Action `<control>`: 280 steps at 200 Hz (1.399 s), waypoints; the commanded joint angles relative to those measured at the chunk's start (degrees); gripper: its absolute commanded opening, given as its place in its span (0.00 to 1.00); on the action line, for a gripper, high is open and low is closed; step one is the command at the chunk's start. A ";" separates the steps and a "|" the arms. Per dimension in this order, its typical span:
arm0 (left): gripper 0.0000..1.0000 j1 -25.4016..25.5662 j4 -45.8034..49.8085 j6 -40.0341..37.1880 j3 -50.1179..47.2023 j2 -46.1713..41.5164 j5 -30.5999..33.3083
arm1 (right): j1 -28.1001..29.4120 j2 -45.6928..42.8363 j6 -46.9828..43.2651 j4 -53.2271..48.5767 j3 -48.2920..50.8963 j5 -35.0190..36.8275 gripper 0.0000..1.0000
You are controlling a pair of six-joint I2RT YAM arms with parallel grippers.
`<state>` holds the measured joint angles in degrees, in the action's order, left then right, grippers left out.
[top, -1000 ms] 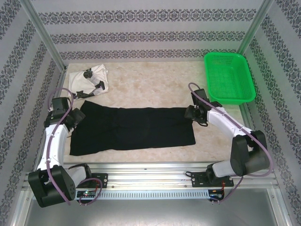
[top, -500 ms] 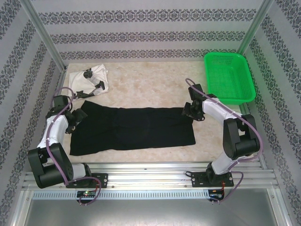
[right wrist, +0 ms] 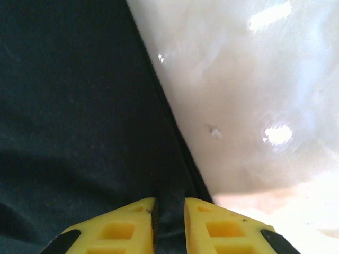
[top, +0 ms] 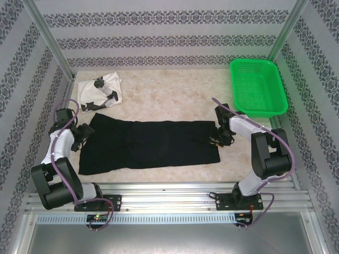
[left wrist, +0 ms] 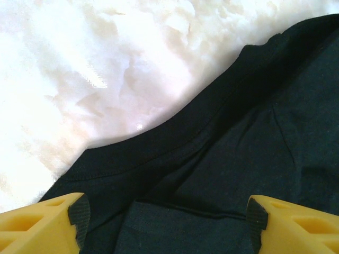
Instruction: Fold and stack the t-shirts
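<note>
Right gripper [right wrist: 169,218]: jaws narrow, down to a thin slit; yellow fingers [right wrist: 124,227] almost parallel, tips down on the right edge of the black t-shirt [top: 148,145]; dark cloth shows in the slit; cannot tell whether the hem is actually pinched or just lying under the tips; bare table [right wrist: 254,95] starts just right of the fingers. Right arm [top: 265,153]: base at the near rail, elbow folded out to the right, forearm running back left toward the shirt, wrist tipped steeply down at the shirt's far-right corner area. Left gripper [left wrist: 164,225]: jaws wide; fingers [left wrist: 37,225] at opposite lower corners of the wrist view, black cloth and a stitched hem between and ahead of them; nothing clamped; cannot tell if the tips touch the cloth. Left arm [top: 58,153]: rises from its base along the left side of the table, wrist bent in toward the shirt's far-left corner, claw angled down. Black t-shirt lies flat, spread lengthwise across the near-middle of the table between the two claws; some folds at its left end. White t-shirt [top: 100,90] with black marks lies folded at the far-left corner, near the black one's left end, not overlapping. Green basket [top: 258,87] at the far-right corner, apart from both shirts.
</note>
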<state>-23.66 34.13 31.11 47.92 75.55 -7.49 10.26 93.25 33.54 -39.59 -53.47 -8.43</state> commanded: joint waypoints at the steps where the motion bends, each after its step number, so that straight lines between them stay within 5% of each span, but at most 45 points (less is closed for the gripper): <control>1: 0.78 -0.41 -1.42 -2.11 -0.47 0.30 -0.81 | 0.23 -2.98 -0.71 -4.34 0.64 -1.81 0.22; 44: 0.82 0.30 -3.59 -5.25 -1.35 0.97 -7.68 | -4.69 -6.02 -1.97 -3.74 -3.04 1.11 0.32; 100: 0.90 1.64 -4.14 -6.71 0.01 6.94 -8.98 | -4.56 9.86 -4.39 0.83 -13.89 -3.98 0.44; 158: 0.88 2.34 -5.75 -3.61 5.48 18.42 -8.01 | -2.53 17.43 -4.38 -0.73 -19.15 -1.81 0.40; 177: 0.78 3.45 -6.07 -3.31 8.19 22.78 -9.21 | -2.57 17.50 -3.76 -1.72 -19.18 -1.15 0.29; 224: 0.23 5.75 -4.58 -3.24 13.48 29.66 -9.35 | -2.58 14.62 -1.54 -1.24 -15.85 -0.29 0.00; 280: 0.17 11.53 -3.28 -3.95 19.60 32.13 -7.31 | -5.88 2.18 3.12 -2.46 -5.75 3.37 0.00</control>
<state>-15.62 29.17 27.83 65.21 105.56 -16.01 6.26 101.49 33.63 -39.64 -63.20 -8.51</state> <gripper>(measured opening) 0.170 0.048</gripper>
